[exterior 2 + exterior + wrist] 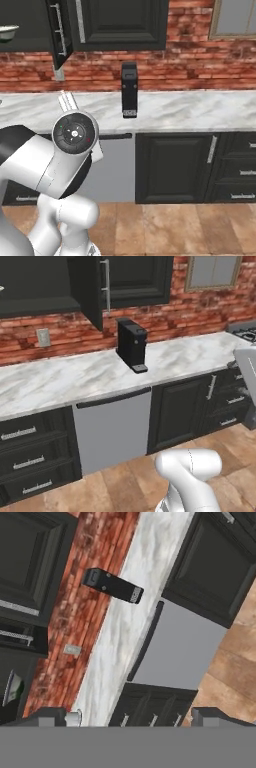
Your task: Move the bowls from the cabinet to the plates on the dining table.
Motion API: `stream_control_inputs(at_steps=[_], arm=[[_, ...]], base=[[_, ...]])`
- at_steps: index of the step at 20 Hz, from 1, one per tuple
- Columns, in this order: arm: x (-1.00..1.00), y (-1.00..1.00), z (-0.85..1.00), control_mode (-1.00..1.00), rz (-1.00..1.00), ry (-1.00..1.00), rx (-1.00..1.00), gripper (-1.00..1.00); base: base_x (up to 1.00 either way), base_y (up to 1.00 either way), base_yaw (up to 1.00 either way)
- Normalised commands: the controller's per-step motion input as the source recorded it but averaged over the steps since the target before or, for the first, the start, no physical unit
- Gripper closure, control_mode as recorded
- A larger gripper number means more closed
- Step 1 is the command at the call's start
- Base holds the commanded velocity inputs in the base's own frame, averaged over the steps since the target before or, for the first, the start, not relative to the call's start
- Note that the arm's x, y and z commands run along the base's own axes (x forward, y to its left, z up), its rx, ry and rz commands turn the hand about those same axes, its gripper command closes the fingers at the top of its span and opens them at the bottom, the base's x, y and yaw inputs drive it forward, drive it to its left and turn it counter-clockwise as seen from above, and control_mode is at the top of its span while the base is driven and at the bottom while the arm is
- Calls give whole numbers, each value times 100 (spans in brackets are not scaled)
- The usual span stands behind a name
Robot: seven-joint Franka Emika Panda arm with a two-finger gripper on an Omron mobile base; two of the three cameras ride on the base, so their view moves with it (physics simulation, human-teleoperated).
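The black wall cabinet (35,281) hangs over the brick-backed counter with one door (92,291) swung open. On its shelf sits a cream-white bowl (7,32) with green markings (14,687), at the far left edge of the right base view. My gripper (130,717) is open, its two dark fingertips (50,716) far apart with nothing between them. It looks at the counter from well back and is rolled sideways. The bowl is far from the fingers. The plates and the dining table are out of view.
A black coffee machine (131,343) stands on the marble counter (60,381). Below are a grey dishwasher front (112,426), black drawers (30,456) and black doors (180,411). A stove (247,332) is at the far right. My white arm (60,155) rises over the wooden floor.
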Motion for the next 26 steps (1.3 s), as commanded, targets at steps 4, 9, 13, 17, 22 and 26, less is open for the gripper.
stream_control_inputs(at_steps=[4,9,13,17,22,26], arm=[[0,0,0,100,0,0,0,-100],[0,0,0,100,0,0,0,-100],[0,0,0,100,0,0,0,-100],[0,0,0,100,0,0,0,-100],[0,0,0,100,0,0,0,-100],[0,0,0,100,0,0,0,-100]], base=[[0,0,25],[0,0,25],[0,0,25],[0,0,25],[0,0,25],[0,-1,25]])
